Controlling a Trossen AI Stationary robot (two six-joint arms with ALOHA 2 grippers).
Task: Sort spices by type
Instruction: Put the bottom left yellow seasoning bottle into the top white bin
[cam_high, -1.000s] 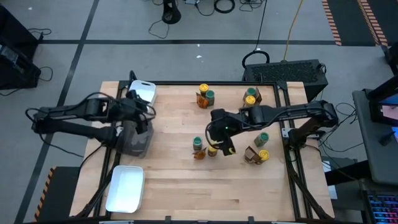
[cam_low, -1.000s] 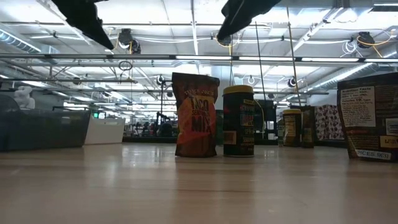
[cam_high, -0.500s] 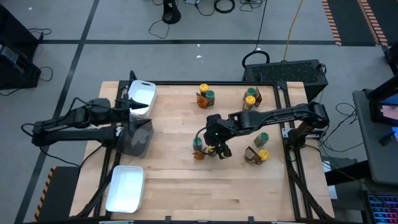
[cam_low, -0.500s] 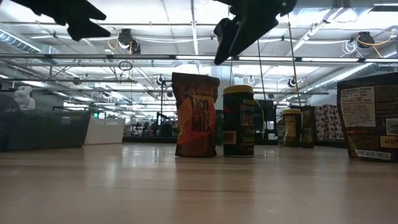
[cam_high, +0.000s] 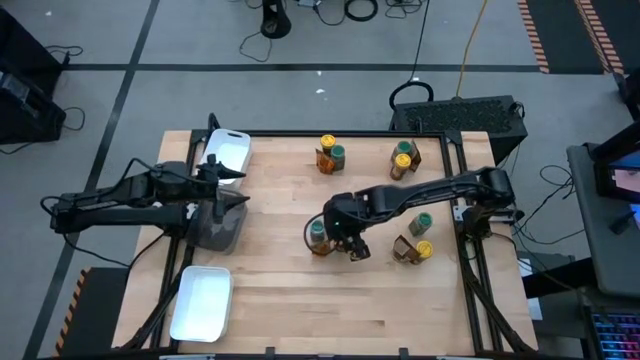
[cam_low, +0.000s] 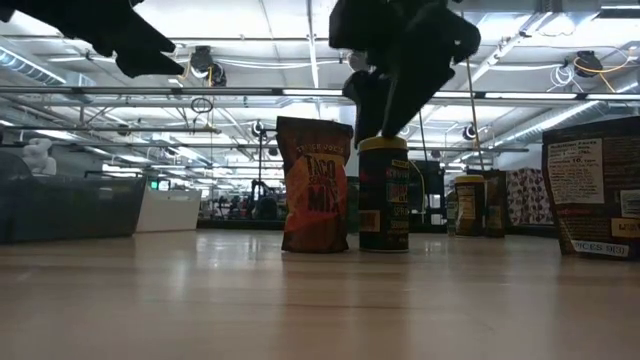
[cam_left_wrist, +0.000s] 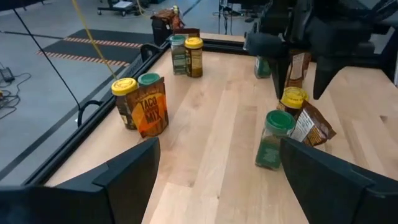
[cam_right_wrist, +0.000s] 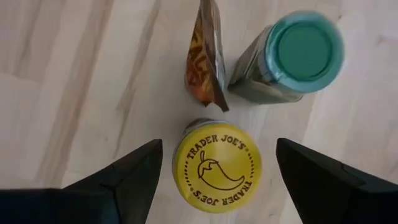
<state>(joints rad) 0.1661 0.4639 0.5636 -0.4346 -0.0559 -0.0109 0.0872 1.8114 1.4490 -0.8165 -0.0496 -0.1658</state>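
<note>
Right gripper poised over a yellow-lidded jar; nothing is yet held.

On the wooden table, the right arm is hung directly above the middle cluster, its jaws spread wide and empty to either side of the jar. An orange-brown packet and a green-lidded jar are stood just beside it, so either could be knocked over by a finger on descent. The left gripper, also wide open and empty, is held over the dark grey tray.

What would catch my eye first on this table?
Probably the right tool, hanging open straight above a yellow-lidded jar with a chili pepper on its lid, beside an orange packet and a green-lidded jar near mid-table. Off to the left side, the left tool hovers open over a dark grey tray.
</note>
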